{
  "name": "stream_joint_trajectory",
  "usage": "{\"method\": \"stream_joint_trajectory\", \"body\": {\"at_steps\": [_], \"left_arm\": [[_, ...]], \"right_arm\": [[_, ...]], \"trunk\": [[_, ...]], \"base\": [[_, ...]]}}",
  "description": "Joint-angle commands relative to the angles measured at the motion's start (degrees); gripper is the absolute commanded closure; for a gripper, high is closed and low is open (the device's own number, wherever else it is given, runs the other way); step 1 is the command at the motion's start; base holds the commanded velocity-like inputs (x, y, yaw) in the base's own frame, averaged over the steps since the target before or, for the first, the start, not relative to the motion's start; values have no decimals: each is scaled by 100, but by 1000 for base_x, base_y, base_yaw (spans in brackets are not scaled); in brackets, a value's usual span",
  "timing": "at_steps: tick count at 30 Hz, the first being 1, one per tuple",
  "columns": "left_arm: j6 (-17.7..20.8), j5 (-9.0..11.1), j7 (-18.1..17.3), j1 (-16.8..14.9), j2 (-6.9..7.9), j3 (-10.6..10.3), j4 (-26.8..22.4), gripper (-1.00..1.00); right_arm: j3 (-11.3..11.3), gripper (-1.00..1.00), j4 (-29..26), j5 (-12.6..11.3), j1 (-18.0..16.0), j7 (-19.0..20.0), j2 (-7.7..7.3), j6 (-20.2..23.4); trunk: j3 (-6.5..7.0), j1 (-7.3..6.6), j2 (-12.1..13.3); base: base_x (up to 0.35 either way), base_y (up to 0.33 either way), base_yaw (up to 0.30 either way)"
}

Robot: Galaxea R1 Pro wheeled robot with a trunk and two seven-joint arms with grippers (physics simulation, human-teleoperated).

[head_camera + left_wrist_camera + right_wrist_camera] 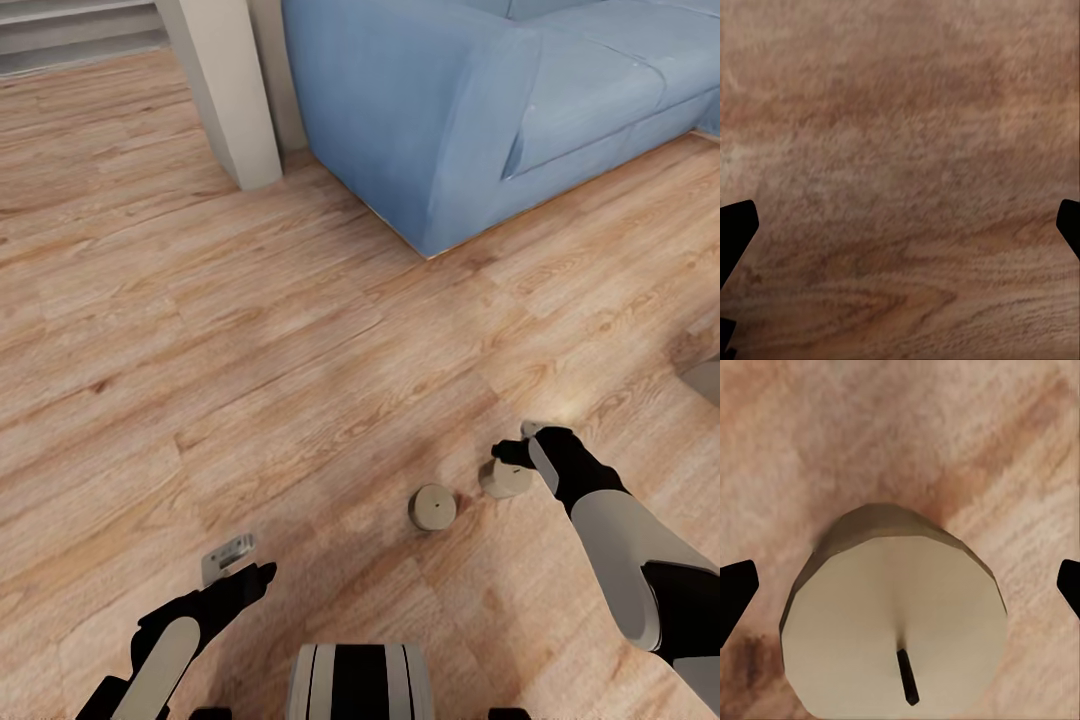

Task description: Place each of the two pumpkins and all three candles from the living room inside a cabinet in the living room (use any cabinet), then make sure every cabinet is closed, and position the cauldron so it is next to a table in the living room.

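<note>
The right gripper (522, 447) hovers with fingers spread over a short, stubby candle (894, 622) standing on the wooden floor (250, 330). It looks stiff, light and waxy-slick; best pinched across its round sides. The left gripper (240, 565) hangs open.

A home living room: blue sofa (480, 110) on wood-plank floor (250, 350), candles (432, 507) nearby.

Even, soft light — blurry wrist views
</note>
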Motion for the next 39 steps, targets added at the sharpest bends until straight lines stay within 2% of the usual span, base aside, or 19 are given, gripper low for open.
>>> {"method": "stream_joint_trajectory", "body": {"at_steps": [1,10,16,32,39], "left_arm": [[-3,51,61,-4,5,-11,-7,-100],[-4,51,62,0,5,-12,-7,-100],[-4,51,63,3,5,-12,-7,-100],[-4,51,66,4,4,-20,-7,-100],[-4,51,67,-1,-1,-21,-7,-100]], "right_arm": [[-19,-100,-36,-11,-1,-17,3,27],[-26,-100,-86,-17,0,-16,3,31],[-26,-100,-88,-24,1,-22,3,63],[-26,-100,-81,-40,1,-34,3,126],[-26,-100,-81,-43,1,-34,3,132]], "trunk": [[-26,1,-3],[-26,1,-3],[-159,17,-11],[-159,17,-11],[-314,35,-20]], "base": [[0,0,-3],[0,0,0],[0,0,0],[0,0,0],[0,0,0]]}}
